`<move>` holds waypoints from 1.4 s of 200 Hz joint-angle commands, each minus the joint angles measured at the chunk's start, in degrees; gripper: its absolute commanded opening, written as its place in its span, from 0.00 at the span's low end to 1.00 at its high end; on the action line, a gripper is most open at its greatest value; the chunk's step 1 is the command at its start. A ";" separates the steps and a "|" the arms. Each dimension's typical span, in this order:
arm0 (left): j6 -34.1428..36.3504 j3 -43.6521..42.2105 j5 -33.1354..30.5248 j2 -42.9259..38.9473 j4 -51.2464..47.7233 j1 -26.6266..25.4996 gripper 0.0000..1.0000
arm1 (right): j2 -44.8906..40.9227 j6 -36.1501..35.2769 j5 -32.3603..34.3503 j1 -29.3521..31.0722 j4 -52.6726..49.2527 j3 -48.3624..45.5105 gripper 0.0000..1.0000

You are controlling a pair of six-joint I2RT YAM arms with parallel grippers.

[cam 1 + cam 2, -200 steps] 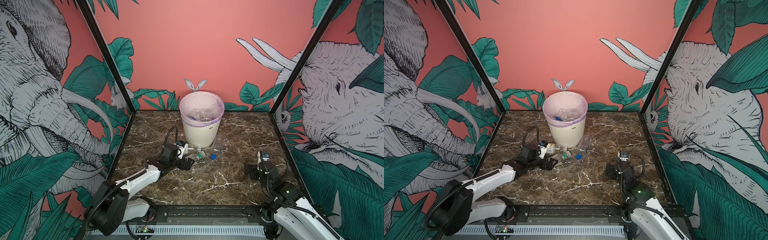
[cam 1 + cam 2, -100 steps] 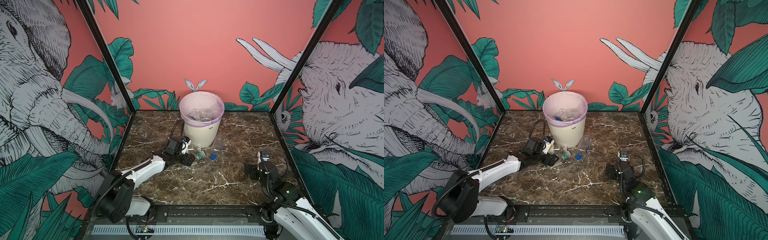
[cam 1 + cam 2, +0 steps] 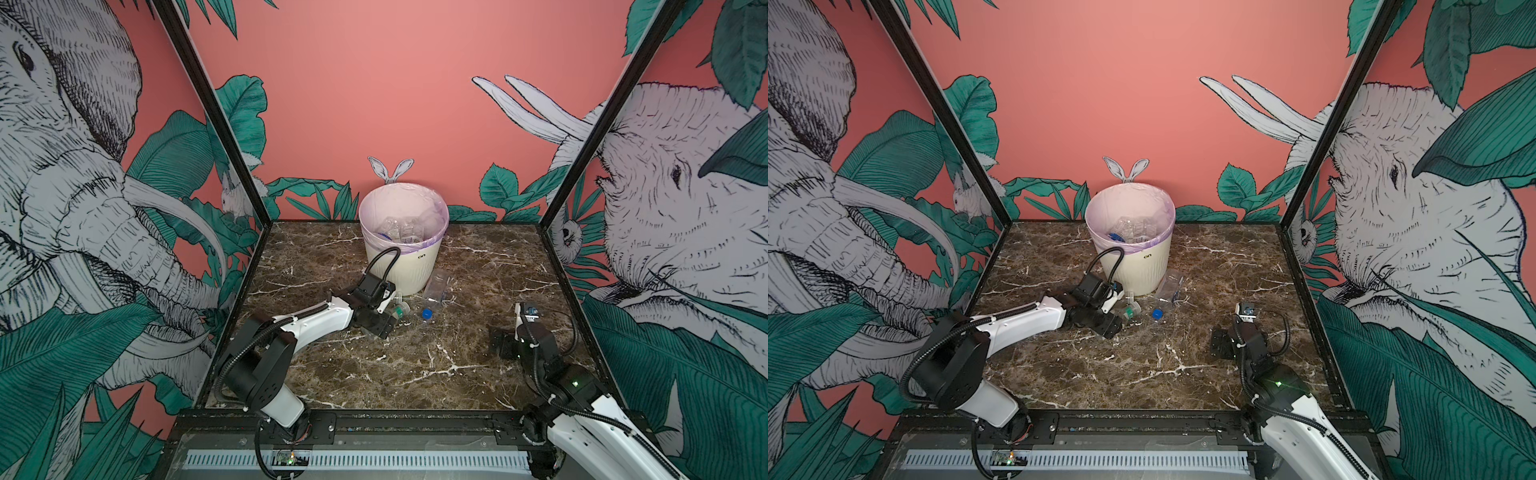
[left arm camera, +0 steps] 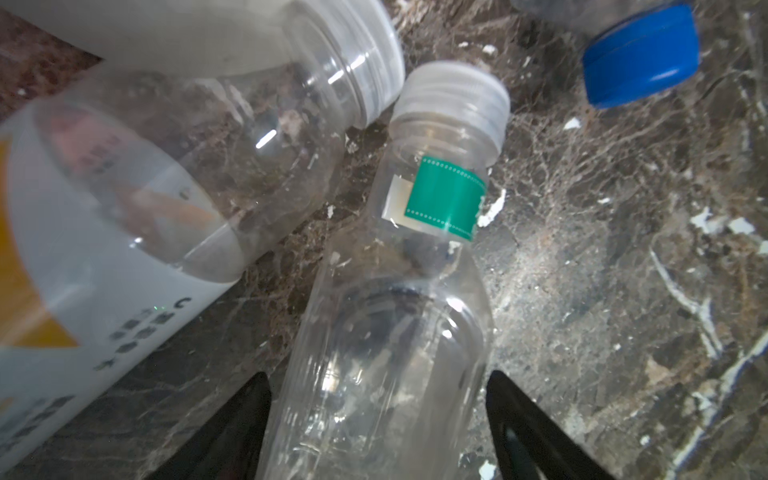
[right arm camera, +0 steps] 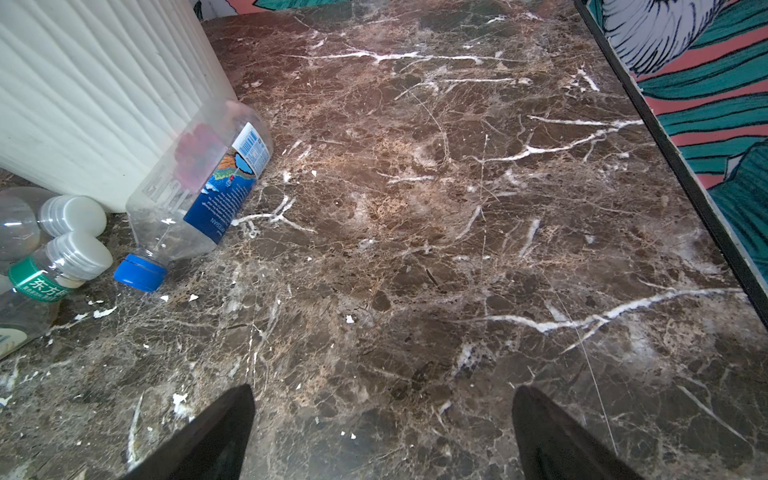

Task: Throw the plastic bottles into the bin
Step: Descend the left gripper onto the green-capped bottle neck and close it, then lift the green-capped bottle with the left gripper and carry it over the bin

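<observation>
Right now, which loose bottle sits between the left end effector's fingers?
The green-band bottle, white cap, straddled by the left end effector; the yellow-label bottle and blue-cap bottle lie outside it.

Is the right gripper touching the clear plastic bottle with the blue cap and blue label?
Apart. The right wrist view shows bare marble tabletop between the right gripper and the blue-capped clear bottle.

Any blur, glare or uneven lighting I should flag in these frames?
Left wrist view: soft overall, the white yellow-labelled plastic bottle blurred, highlights on the clear green-banded plastic bottle. Right wrist view: sharp, slight sheen on the brown marble tabletop. Both top views: evenly lit, no harsh shadows.
</observation>
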 commanded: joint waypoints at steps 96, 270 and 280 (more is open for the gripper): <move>3.09 5.56 -2.78 7.08 -5.74 -3.40 0.78 | 0.24 0.29 0.31 -0.47 2.21 -0.85 0.99; 0.55 0.51 -1.36 1.89 -4.36 -6.55 0.43 | 0.48 0.23 0.22 -0.55 2.30 -0.84 0.99; -0.20 -0.81 -1.75 -0.16 -3.73 -7.61 0.42 | 0.38 0.22 0.16 -0.56 2.30 -0.84 0.99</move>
